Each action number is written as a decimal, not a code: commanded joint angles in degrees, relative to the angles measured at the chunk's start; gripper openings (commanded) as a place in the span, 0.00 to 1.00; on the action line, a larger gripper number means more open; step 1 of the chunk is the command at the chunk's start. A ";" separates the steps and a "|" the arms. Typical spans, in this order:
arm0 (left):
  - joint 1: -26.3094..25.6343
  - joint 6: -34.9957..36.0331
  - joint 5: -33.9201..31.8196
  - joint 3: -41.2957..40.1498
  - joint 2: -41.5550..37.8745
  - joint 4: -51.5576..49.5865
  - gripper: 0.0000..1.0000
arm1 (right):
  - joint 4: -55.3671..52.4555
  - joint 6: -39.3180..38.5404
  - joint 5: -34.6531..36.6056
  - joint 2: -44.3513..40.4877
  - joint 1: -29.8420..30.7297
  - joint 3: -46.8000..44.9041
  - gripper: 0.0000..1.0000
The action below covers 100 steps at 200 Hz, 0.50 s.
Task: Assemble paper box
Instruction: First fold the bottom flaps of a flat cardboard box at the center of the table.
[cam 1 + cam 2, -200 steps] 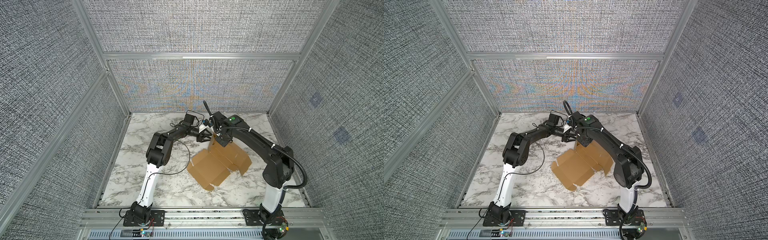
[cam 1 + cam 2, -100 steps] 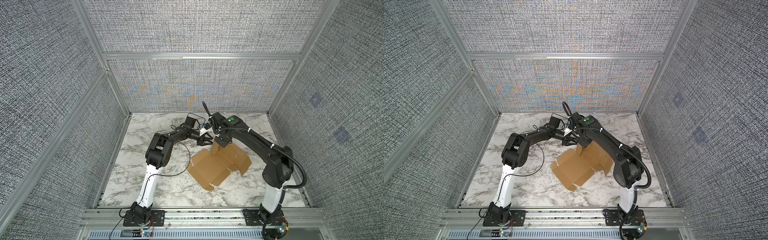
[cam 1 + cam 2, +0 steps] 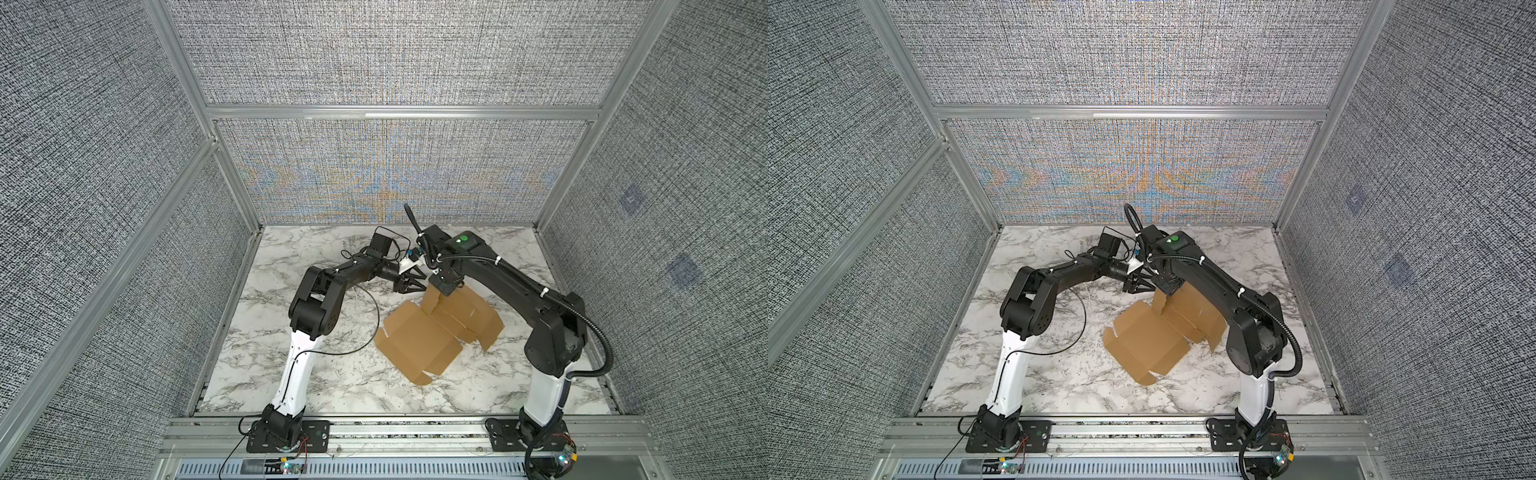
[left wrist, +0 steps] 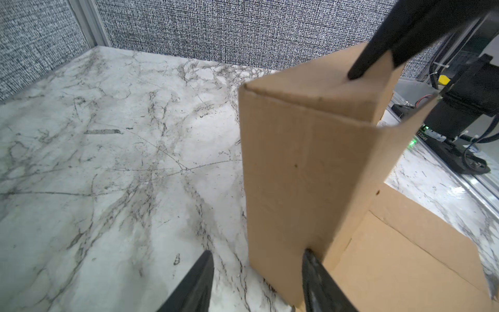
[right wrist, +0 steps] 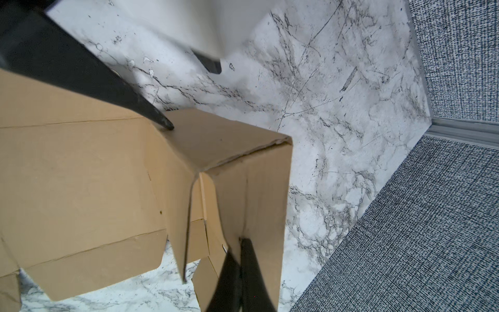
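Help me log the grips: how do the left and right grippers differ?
The left gripper is open; the right gripper is shut. The left gripper only touches the paper box's raised flap with one fingertip; the right gripper pinches that flap's edge. Both meet the same flap.

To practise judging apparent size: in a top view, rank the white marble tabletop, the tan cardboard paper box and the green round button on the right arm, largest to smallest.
1. white marble tabletop
2. tan cardboard paper box
3. green round button, clearly smallest
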 commanded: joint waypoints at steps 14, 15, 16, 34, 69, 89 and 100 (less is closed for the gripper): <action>-0.32 10.33 2.13 2.18 0.66 -9.20 0.56 | -1.30 0.40 -2.13 0.18 0.12 0.22 0.00; -0.36 10.46 2.08 2.16 0.52 -9.34 0.56 | -1.27 0.41 -2.14 0.21 0.10 0.22 0.00; -0.30 10.61 2.09 2.20 0.53 -9.51 0.56 | -1.30 0.41 -2.11 0.19 0.10 0.22 0.00; -0.32 13.86 2.20 3.05 0.85 -13.10 0.56 | -1.17 0.25 -2.07 0.21 0.11 0.21 0.00; -0.41 18.14 2.41 4.25 1.00 -18.21 0.56 | -1.12 0.14 -2.08 0.39 0.09 0.29 0.00; -0.41 19.02 2.55 4.26 0.81 -19.00 0.56 | -1.05 0.15 -2.17 0.52 0.09 0.40 0.00; -0.57 18.58 2.60 4.35 0.97 -18.59 0.56 | -1.02 0.16 -2.16 0.52 0.09 0.40 0.00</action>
